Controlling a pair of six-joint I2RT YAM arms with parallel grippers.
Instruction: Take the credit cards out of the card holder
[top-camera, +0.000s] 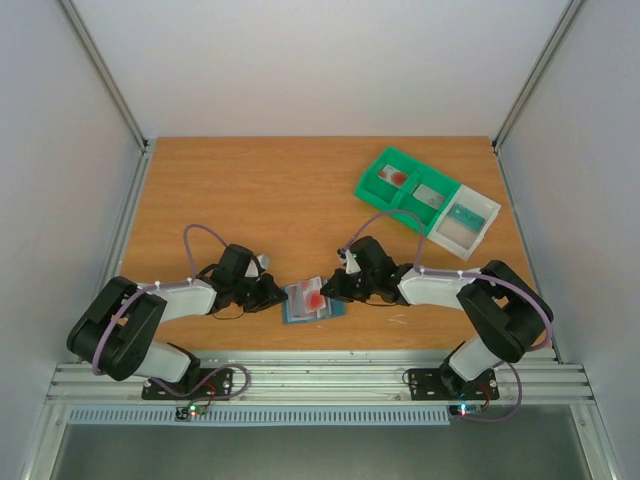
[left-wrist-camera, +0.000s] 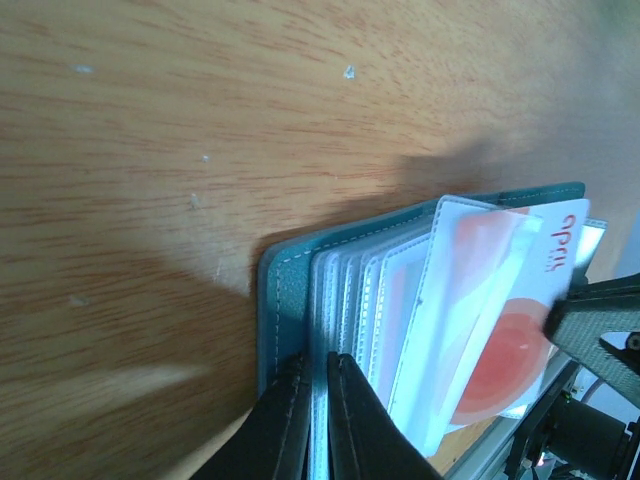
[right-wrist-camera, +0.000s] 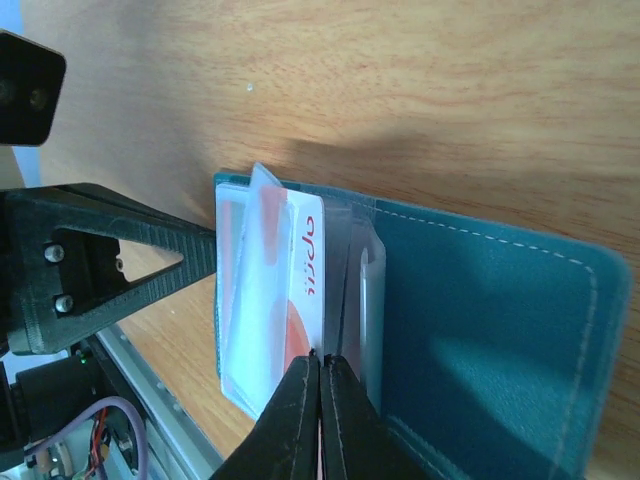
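The slate-blue card holder (top-camera: 300, 312) lies open near the table's front edge, between my two grippers. My left gripper (top-camera: 278, 295) is shut on several clear plastic sleeves of the card holder (left-wrist-camera: 290, 290), next to its left cover. My right gripper (top-camera: 332, 290) is shut on the edge of a reddish-pink and white credit card (right-wrist-camera: 302, 270). The card sticks partly out of a sleeve above the open card holder (right-wrist-camera: 480, 330). The same card (left-wrist-camera: 505, 335) shows in the left wrist view, with a right fingertip (left-wrist-camera: 595, 325) at its far edge.
A green two-compartment bin (top-camera: 400, 185) and a white bin (top-camera: 462, 222) stand at the back right, each with a card in it. The table's front edge and a metal rail (top-camera: 320, 375) lie just in front of the card holder.
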